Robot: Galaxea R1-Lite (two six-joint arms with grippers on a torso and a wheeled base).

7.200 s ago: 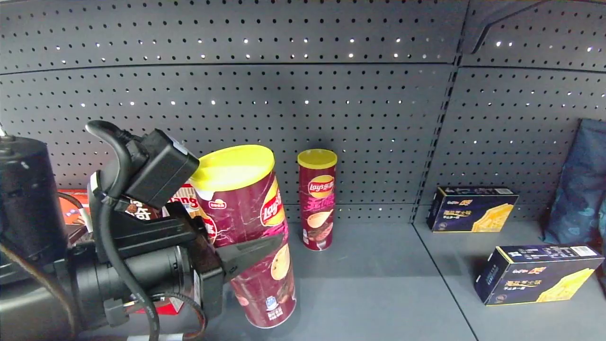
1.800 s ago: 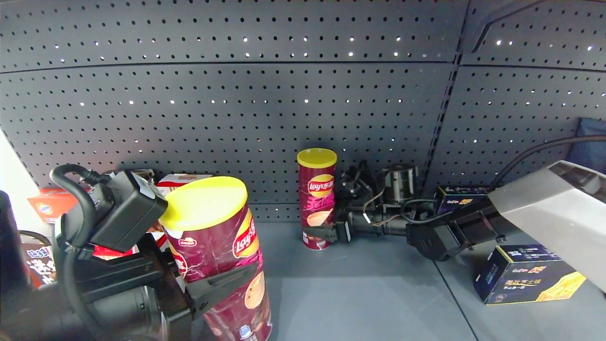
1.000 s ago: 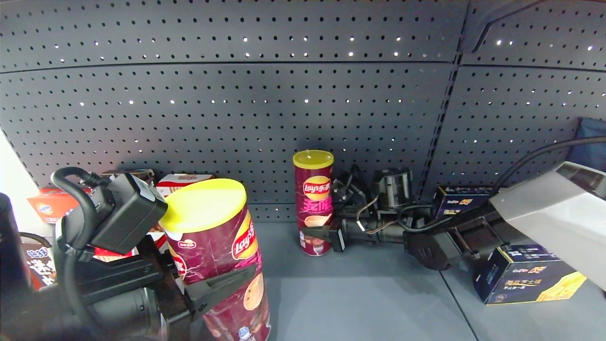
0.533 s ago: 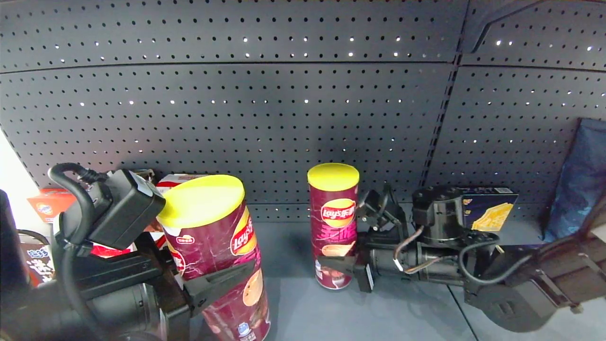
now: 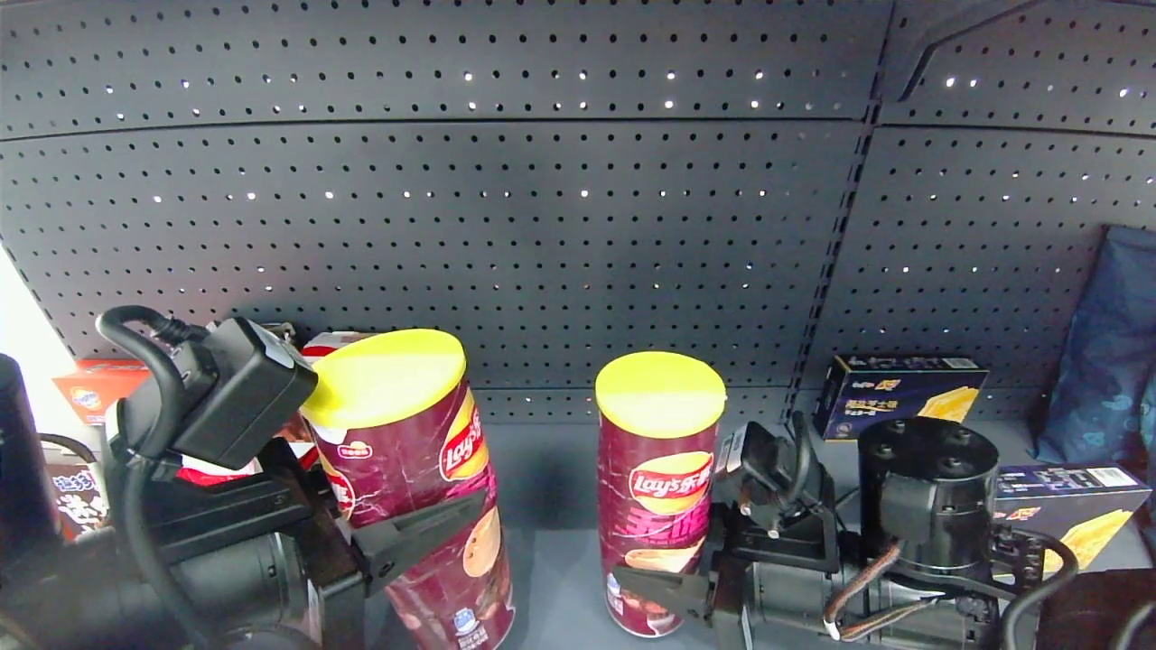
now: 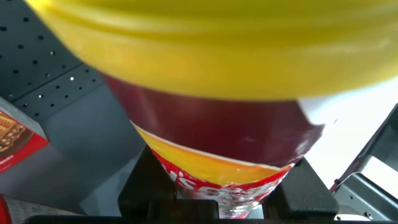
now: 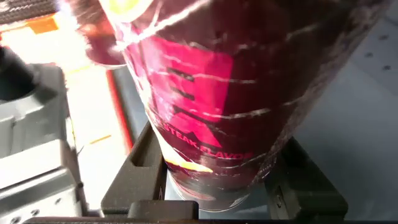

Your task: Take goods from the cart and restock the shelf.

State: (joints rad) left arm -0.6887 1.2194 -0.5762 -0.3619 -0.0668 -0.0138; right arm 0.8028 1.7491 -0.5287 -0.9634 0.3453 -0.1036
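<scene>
Maroon with yellow lids: two chip cans, both roughly upright. Grips left chip can [image 5: 397,433] in left gripper [image 5: 447,492], with fingers [image 5: 433,528] closed across the lower half, near-left over grey shelf [image 5: 560,560]. Grips right chip can [image 5: 659,469] in right gripper [image 5: 637,573], clamped low on the body, near-centre, well forward of perforated back panel [image 5: 542,226]. Cannot tell whether either base touches the shelf. Wrist views agree: each can pinched between both pads, touching on both sides. Cans apart, with a gap between them. Far left, behind the left arm: red and white snack boxes [image 5: 90,393] against the panel. Right side: one dark box [image 5: 903,397] far, against the panel; a second dark box [image 5: 1075,510] nearer, partly hidden by the right arm. Blue bag [image 5: 1111,352] at the far right edge.
</scene>
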